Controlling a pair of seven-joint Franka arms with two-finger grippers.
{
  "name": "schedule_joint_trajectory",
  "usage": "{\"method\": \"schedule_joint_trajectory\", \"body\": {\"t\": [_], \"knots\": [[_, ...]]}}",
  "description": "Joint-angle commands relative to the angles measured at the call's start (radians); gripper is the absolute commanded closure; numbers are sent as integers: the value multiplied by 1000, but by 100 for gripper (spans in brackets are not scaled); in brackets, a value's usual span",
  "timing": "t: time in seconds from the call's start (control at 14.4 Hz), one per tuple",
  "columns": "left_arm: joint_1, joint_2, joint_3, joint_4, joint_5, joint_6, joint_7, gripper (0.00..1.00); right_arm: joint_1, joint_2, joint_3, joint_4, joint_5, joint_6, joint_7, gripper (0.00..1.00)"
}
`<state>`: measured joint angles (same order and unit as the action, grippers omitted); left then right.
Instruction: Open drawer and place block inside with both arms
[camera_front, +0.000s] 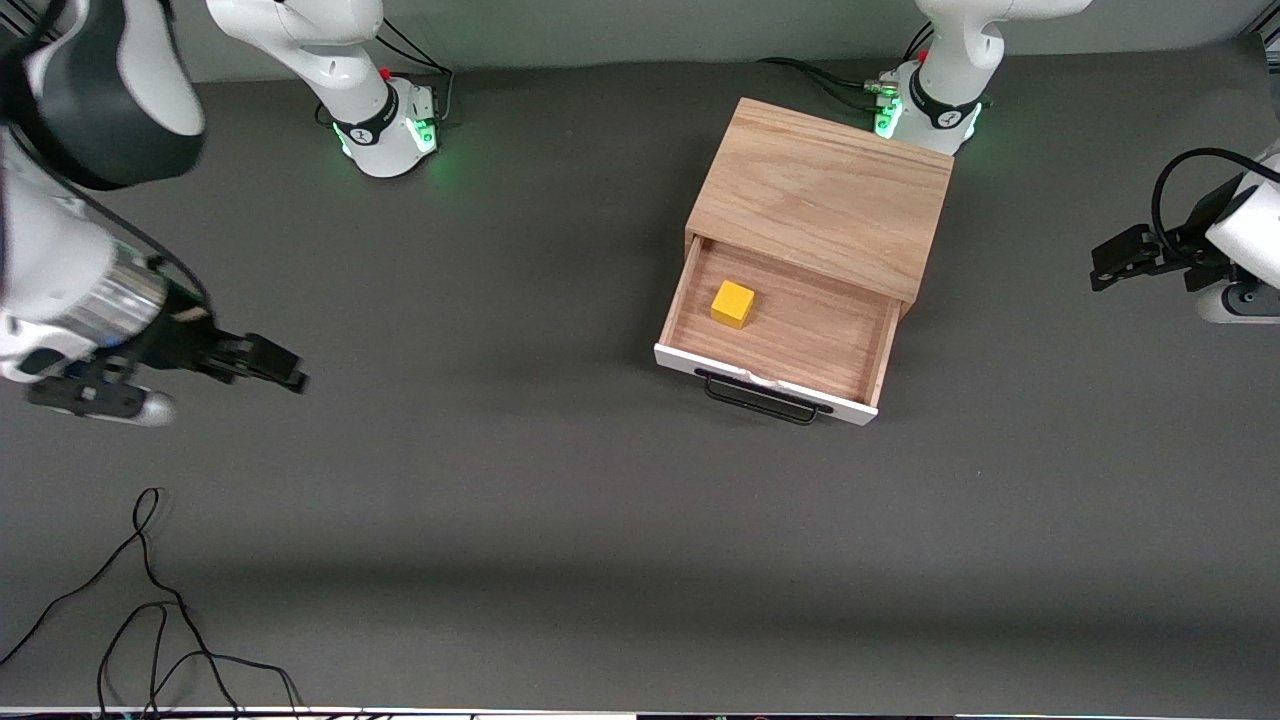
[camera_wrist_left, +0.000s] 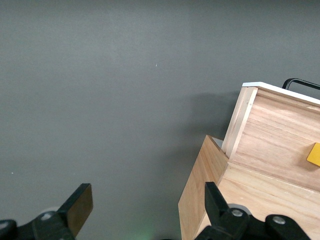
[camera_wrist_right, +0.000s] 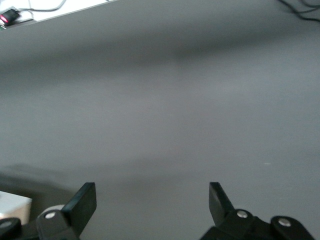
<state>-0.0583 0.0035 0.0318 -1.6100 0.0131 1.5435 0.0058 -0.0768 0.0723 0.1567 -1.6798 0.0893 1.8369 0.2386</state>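
You have the drawer (camera_front: 775, 335) pulled out of the cabinet (camera_front: 822, 195), and the block (camera_front: 732, 303) already rests on its wooden floor, toward the right arm's end and closer to the cabinet than to the white front panel. Seen from the drawer in the front view, the left gripper (camera_front: 1105, 262) hangs at about three o'clock, fingers spread and empty. The right gripper (camera_front: 285, 372) is at about nine o'clock over bare table (camera_front: 520, 520), also released. The left arm waits while the right arm moves. Opening and placing look done; nothing seems left unless you want it closed.
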Motion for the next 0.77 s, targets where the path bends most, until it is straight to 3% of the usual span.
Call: {"method": "schedule_joint_trajectory", "body": {"t": [0.0,0.21,0.7], "knots": [[-9,6,8,16,-8,-14,5,0,9,-129,-64,-144,20,-16,-90,0],[-11,6,8,16,-8,-16,2,0,12,-144,-57,-129,-107,-100,-104,0],[-11,7,8,16,-8,-16,2,0,25,-100,-68,-60,-109,-116,-100,0]]}}
